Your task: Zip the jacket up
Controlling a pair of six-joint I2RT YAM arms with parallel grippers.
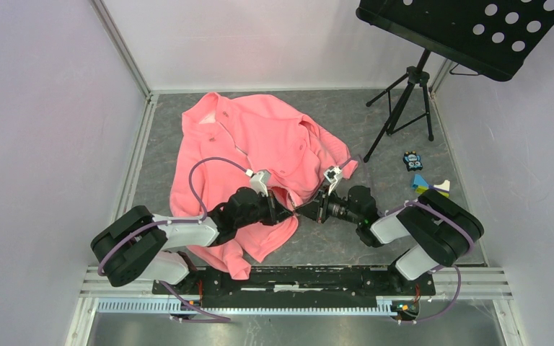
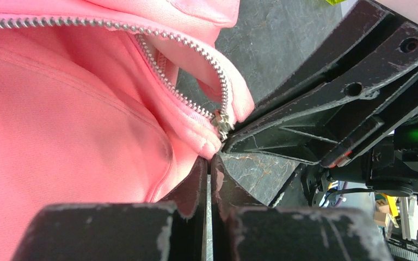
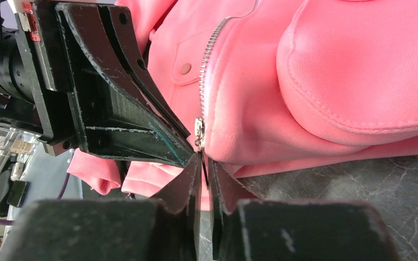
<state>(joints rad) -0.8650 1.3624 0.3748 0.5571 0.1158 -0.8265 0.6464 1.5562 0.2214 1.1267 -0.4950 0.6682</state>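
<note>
The coral-pink jacket (image 1: 252,144) lies spread on the grey table, its pale zipper (image 2: 158,65) open above the slider (image 2: 222,122). Both grippers meet at the jacket's bottom hem. My left gripper (image 2: 211,159) is shut, its tips pinching the hem corner just below the slider. My right gripper (image 3: 203,163) faces it from the other side. Its fingers are closed on the thin dark pull tab hanging from the slider (image 3: 199,129). From above, the left gripper (image 1: 286,214) and right gripper (image 1: 301,210) are almost touching.
A black music stand (image 1: 404,94) stands at the back right, its perforated tray (image 1: 469,29) overhanging the table. A small toy (image 1: 412,160) and coloured blocks (image 1: 429,186) lie at the right edge. White walls enclose the table on three sides.
</note>
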